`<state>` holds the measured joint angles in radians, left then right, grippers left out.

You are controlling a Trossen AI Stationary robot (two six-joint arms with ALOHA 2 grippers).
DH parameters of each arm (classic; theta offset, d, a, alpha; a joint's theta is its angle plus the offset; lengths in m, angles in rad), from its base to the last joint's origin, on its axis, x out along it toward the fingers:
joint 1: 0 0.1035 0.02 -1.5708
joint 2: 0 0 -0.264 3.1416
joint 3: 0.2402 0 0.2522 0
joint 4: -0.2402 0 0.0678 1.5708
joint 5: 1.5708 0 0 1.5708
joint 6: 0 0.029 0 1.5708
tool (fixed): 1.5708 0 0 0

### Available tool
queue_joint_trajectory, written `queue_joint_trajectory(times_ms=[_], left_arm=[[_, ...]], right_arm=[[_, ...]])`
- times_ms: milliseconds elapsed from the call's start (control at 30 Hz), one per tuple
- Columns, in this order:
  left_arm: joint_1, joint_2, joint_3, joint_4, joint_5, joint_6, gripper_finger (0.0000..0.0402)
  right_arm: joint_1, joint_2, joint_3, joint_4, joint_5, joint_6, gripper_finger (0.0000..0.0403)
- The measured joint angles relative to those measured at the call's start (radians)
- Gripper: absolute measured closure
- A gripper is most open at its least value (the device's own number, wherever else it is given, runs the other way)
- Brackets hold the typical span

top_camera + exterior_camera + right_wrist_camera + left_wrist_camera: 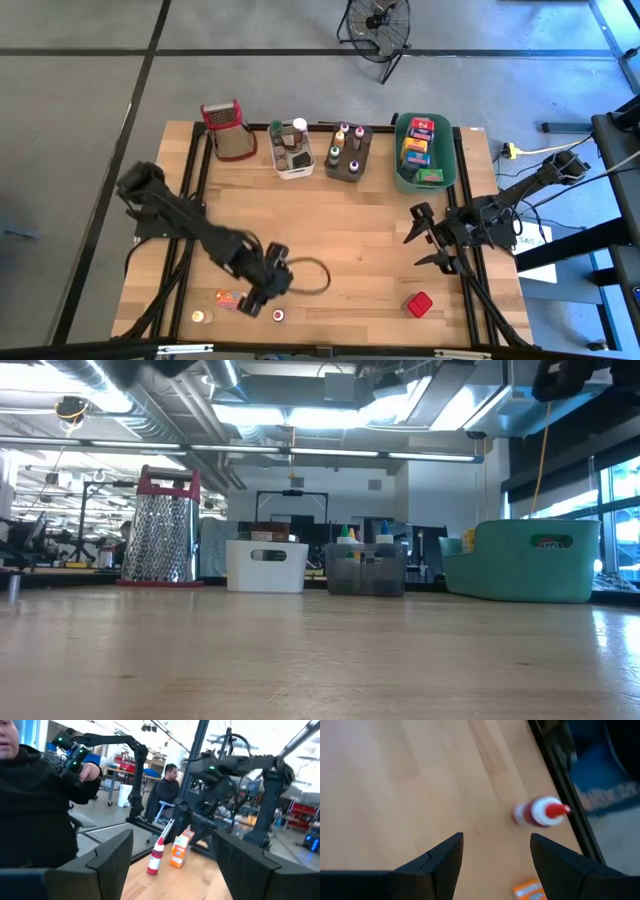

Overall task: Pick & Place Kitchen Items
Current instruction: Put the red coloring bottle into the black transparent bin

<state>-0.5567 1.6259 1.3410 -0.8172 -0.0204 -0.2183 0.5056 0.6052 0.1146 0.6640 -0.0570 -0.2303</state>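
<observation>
the left gripper [262,296] hovers low over the front-left of the wooden table [350,215], its jaws parted and holding nothing, above a red-capped bottle [540,813] standing near an orange box [228,298]. the right gripper [432,240] waits at the table's right edge, fingers spread and empty. a yellow-capped jar [201,317] and a red box [417,304] sit near the front edge. at the back stand a red-topped grater [228,130], a white tub [292,152], a grey tub [348,152] of bottles and a green tub [425,153] of boxes.
</observation>
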Motion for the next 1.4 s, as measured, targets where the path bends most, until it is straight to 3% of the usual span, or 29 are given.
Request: queue_joint_trajectory(times_ms=[333, 767, 1000, 1167, 1400], left_arm=[[-0.046, 0.122, 0.122, -0.180, -0.017, -0.087, 0.0176], [-0.023, 0.122, 0.133, -0.131, -0.006, -0.057, 0.0172], [-0.008, 0.122, 0.123, -0.125, -0.017, -0.056, 0.0137], [-0.009, 0.123, 0.123, -0.128, -0.006, -0.105, 0.0114], [-0.031, 0.123, 0.123, -0.113, -0.010, -0.203, 0.0112]], right_arm=[[0.000, 0.074, 0.000, 0.008, 0.001, 0.085, 0.0130], [0.000, 0.096, 0.000, 0.068, 0.001, 0.055, 0.0130], [0.000, 0.096, 0.000, 0.076, 0.001, 0.066, 0.0130], [0.000, 0.096, 0.000, 0.076, 0.001, 0.066, 0.0130], [0.000, 0.096, 0.000, 0.076, 0.001, 0.069, 0.0130]])
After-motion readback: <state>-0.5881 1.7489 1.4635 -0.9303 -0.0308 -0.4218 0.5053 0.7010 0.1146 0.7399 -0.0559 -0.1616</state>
